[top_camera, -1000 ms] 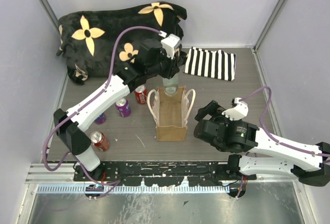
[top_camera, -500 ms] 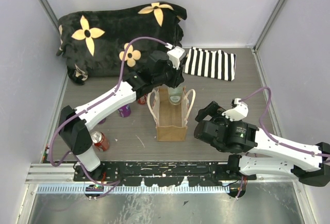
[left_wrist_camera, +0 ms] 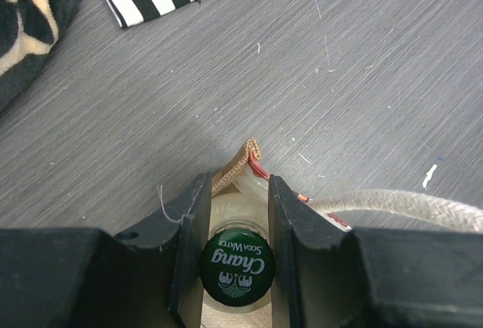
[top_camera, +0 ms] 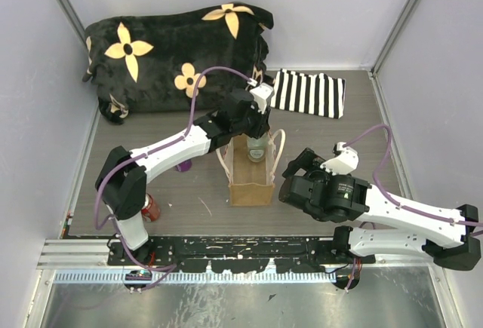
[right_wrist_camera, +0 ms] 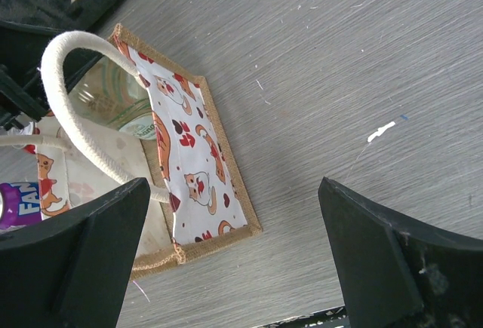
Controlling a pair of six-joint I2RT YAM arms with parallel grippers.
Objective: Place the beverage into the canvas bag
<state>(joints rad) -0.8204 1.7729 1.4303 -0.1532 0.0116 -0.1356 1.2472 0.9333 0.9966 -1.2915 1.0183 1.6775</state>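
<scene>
The canvas bag (top_camera: 250, 177) stands open mid-table, tan with cream handles and a reddish cat print (right_wrist_camera: 185, 151). My left gripper (top_camera: 253, 122) is shut on the neck of the beverage, a clear glass bottle (top_camera: 257, 148) with a green Chang cap (left_wrist_camera: 238, 262). It holds the bottle upright inside the bag's far end. The bag's far corner (left_wrist_camera: 240, 160) shows just beyond my left gripper (left_wrist_camera: 238, 192). The bottle shows through the bag's mouth in the right wrist view (right_wrist_camera: 121, 102). My right gripper (top_camera: 300, 160) is open and empty, just right of the bag (right_wrist_camera: 232, 192).
A black-and-white striped cloth (top_camera: 308, 93) lies at the back right. A black blanket with tan flowers (top_camera: 173, 49) fills the back left. A red can (top_camera: 149, 207) and a purple can (top_camera: 183, 166) stand left of the bag. Grey walls close in three sides.
My left arm has lowered the bottle into the bag's far end. My right gripper has hardly moved, still open.
</scene>
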